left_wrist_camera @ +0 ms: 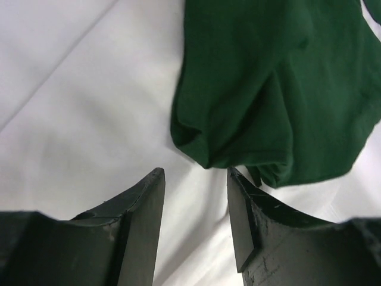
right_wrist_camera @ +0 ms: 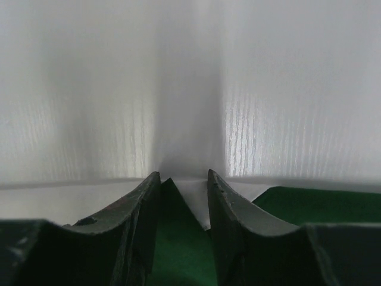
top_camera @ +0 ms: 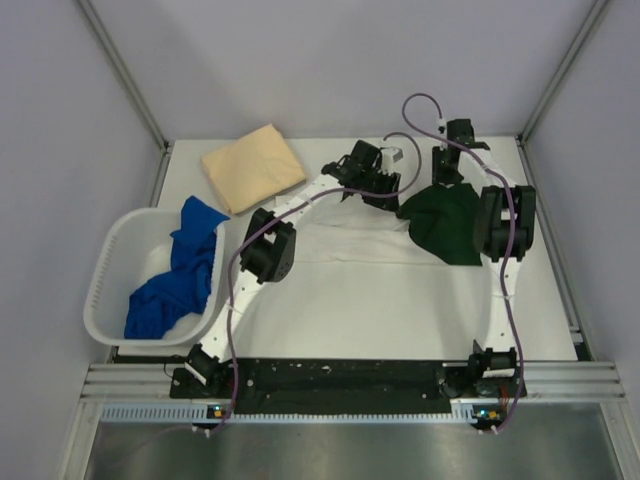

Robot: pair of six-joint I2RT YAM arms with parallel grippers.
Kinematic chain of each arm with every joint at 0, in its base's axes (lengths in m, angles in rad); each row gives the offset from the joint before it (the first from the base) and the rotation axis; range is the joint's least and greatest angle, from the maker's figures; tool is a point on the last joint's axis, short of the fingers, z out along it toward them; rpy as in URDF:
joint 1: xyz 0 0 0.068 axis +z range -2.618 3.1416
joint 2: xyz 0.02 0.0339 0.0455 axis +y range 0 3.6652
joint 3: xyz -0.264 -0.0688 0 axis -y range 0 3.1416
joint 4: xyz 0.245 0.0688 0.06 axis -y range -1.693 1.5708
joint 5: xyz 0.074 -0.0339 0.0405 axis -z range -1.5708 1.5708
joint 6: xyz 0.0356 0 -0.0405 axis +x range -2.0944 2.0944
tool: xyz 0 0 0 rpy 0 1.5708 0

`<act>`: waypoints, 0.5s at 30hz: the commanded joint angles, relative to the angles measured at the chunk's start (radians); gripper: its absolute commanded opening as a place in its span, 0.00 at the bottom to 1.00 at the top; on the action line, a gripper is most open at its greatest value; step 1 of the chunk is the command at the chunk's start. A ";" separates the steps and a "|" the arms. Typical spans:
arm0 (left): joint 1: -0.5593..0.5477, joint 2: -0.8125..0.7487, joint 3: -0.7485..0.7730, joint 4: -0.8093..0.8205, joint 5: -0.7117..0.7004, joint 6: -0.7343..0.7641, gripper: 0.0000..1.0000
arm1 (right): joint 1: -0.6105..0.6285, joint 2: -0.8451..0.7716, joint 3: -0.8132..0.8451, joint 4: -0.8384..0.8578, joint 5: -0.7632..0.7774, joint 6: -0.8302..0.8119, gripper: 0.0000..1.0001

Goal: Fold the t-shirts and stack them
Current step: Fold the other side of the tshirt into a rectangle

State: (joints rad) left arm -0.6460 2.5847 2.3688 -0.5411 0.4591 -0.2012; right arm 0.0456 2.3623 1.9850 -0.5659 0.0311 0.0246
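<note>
T-shirt sleeve [left_wrist_camera: 268,89] just beyond left jaws, between right jaws.

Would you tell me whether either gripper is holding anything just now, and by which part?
The left gripper holds nothing, open just short of the green sleeve. The right gripper straddles the sleeve's edge; a grip cannot be told.

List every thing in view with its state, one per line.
Tan t-shirt, folded, lying flat.
Blue t-shirts, crumpled, spilling over the rim.
Basket, upright, part full.
White t-shirt, spread out, green sleeve bunched.
Left gripper, open, empty.
Right gripper, jaws apart over green sleeve, grip unclear.
</note>
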 commanded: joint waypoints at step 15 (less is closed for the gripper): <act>-0.020 0.098 0.084 0.122 -0.045 -0.118 0.38 | -0.004 0.028 0.084 0.009 -0.134 0.026 0.32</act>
State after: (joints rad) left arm -0.6624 2.6671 2.4073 -0.4679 0.4290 -0.3042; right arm 0.0372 2.3726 2.0312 -0.5686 -0.1081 0.0307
